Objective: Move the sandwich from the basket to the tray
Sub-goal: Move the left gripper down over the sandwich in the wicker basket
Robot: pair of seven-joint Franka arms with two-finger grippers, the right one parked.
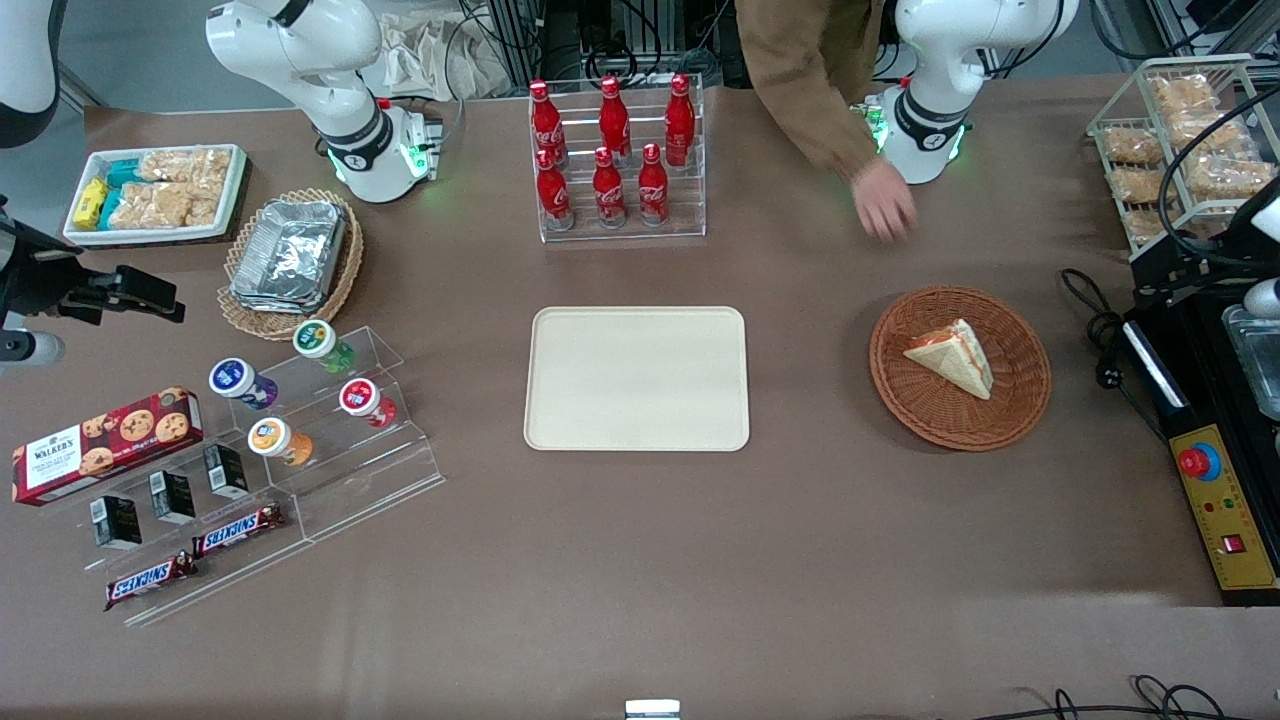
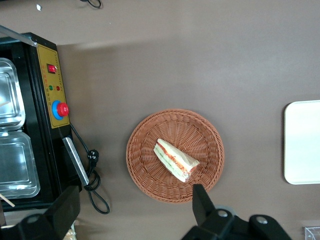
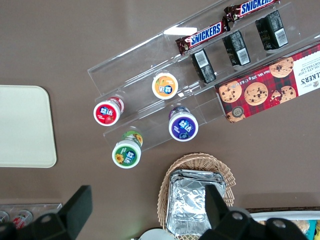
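Left wrist view: my hand hangs high above the basket, fingers spread and empty; the sandwich lies inside it, tray well apart on the desk.

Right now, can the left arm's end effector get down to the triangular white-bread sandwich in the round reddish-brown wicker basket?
Probably yes: the open end effector hangs above the basket, and nothing covers the sandwich.

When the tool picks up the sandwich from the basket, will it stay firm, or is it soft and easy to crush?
The sandwich is probably soft: white bread over thin filling layers, so a hard squeeze may crush it. It looks light. The layers might slide apart, since nothing visibly binds them. The tool is open, high above the basket.
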